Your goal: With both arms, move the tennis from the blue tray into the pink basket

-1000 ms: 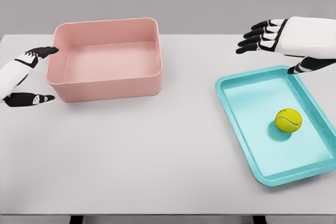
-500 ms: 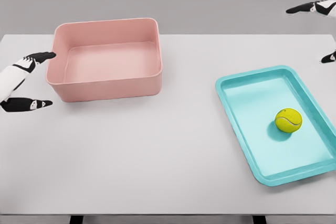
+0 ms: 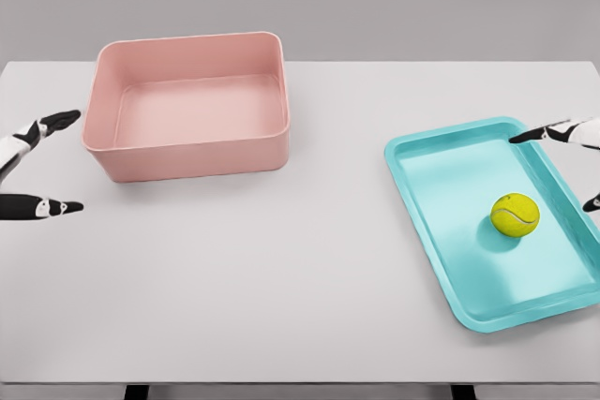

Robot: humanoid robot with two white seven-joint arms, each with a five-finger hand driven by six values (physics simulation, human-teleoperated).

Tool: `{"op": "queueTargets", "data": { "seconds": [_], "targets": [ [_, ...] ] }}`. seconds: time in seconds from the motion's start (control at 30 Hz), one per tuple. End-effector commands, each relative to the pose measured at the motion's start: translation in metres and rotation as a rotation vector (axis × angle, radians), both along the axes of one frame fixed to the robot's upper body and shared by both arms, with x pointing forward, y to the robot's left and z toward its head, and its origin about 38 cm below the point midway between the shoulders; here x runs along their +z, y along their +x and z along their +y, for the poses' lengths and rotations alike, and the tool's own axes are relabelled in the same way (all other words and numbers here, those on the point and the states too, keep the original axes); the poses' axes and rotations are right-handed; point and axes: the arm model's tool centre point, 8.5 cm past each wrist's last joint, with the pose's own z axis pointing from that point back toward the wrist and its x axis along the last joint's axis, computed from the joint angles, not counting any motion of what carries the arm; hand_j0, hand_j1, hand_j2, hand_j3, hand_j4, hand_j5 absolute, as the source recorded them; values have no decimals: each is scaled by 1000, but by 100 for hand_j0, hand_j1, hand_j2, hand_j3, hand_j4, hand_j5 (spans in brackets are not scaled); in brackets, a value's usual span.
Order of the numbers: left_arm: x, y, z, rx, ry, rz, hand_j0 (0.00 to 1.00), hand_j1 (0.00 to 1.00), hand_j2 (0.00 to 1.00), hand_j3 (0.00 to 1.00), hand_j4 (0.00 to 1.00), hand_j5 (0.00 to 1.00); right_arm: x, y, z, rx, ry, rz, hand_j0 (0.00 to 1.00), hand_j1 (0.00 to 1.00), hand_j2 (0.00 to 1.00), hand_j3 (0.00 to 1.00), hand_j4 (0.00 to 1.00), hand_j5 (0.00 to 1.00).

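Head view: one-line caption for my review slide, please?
Tennis ball sits in blue tray; pink basket empty; open left hand and right hand at table edges.

A yellow-green tennis ball [image 3: 515, 214] with a pale curved seam, a turquoise-blue tray [image 3: 441, 231], a plain pink basket [image 3: 187, 152], a light grey table [image 3: 281, 278], and black-and-white fingers [image 3: 42, 205] against a grey backdrop.

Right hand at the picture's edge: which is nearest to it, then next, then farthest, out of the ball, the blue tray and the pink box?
1. blue tray, directly beneath the right hand.
2. tennis ball, just below-left, inside the tray.
3. pink basket, far left.
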Motion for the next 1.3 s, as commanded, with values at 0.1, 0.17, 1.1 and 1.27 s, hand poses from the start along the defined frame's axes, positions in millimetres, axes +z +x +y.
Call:
{"op": "queueTargets", "data": {
  "seconds": [0.1, 0.17, 1.1, 1.27],
  "targets": [
    [-26, -16, 0, -22, -36, 161, 99, 99, 99, 99, 99, 99, -9, -7, 1, 32, -68, 14, 100, 100, 100, 100, 100, 100],
    [-39, -23, -5, -37, -30, 197, 100, 100, 100, 100, 100, 100, -16, -5, -2, 22, -96, 22, 100, 100, 100, 100, 100, 100],
    [-65, -32, -35, -77, -103, 233, 100, 100, 100, 100, 100, 100, -66, 10, 24, 56, -63, 94, 100, 100, 100, 100, 100, 100],
    [-65, -31, -35, -77, -103, 230, 100, 100, 100, 100, 100, 100, -67, 14, 29, 63, -55, 91, 100, 100, 100, 100, 100, 100]
  ]
}}
